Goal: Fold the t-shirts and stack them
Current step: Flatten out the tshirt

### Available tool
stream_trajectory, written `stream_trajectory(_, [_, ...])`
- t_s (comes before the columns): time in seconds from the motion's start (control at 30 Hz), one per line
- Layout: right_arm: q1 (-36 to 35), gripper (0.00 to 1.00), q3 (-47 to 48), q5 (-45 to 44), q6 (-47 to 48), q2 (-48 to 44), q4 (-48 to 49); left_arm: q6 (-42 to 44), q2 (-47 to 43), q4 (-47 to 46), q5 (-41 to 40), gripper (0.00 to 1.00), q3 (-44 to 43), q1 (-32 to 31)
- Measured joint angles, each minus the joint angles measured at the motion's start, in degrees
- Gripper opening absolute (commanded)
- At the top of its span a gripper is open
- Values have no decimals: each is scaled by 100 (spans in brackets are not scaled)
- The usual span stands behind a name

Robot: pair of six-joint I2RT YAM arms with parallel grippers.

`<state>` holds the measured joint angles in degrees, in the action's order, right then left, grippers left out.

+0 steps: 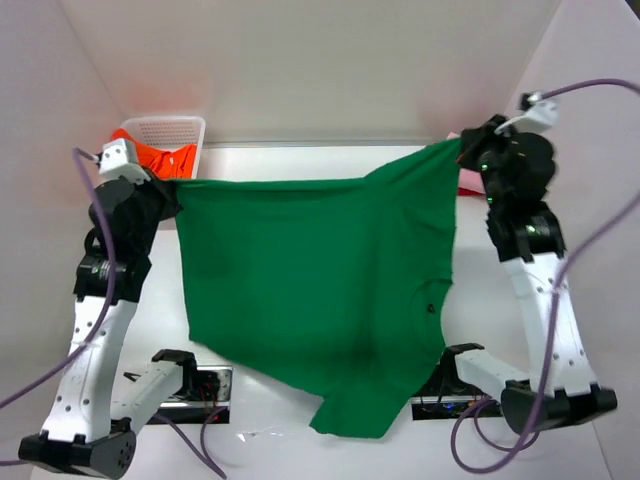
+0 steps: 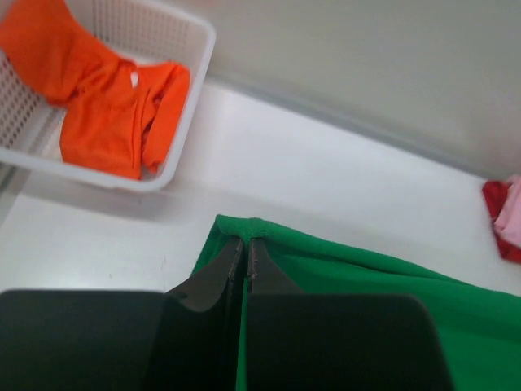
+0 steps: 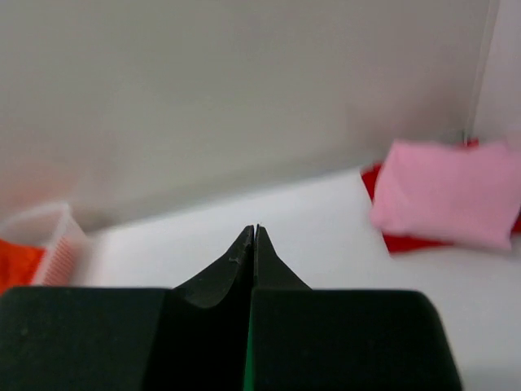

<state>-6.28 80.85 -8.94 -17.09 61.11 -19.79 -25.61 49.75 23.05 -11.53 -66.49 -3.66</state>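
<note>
The two arm bases were fixed side by side at the near edge of the flat white worktop (image 1: 160,300). Purple cables (image 1: 590,230) looped away from each arm.

Above the worktop, a bright green cloth t-shirt (image 1: 320,280) was stretched wide between the two arms. A lower flap of its cloth hung toward the near edge, between the bases. Whether that flap touched the worktop could not be determined.

The left tool (image 2: 247,247) was pressed together on the shirt's upper left corner. Its black fingers (image 2: 216,281) met at the tips with a fold of green cloth pinched there. The right tool (image 3: 254,236) was likewise pressed together on the upper right corner. A thin sliver of green showed between its closed black fingers.

Beyond the left tool, a white plastic mesh basket (image 2: 194,77) stood on the worktop at the far left. A crumpled orange cloth t-shirt (image 2: 106,106) lay inside it.

At the far right, a folded pink cloth t-shirt (image 3: 444,191) lay on top of a red cloth t-shirt (image 3: 404,243), close to the right-hand wall. Plain white wall panels (image 1: 330,60) enclosed the worktop at the back and on both sides.
</note>
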Motion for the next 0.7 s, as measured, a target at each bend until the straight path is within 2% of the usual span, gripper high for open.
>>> stream_trajectory(0.33, [-220,0,-1802,219,-269,629,503,-180,893,-101,95,0,803,-1])
stream_trajectory(0.53, [-236,0,-1844,198,-361,1693,890,-189,2012,-371,-230,0,814,-2])
stream_trajectory(0.7, [-237,0,-1413,180,-390,2567,1049,-207,3288,-546,-358,0,270,0])
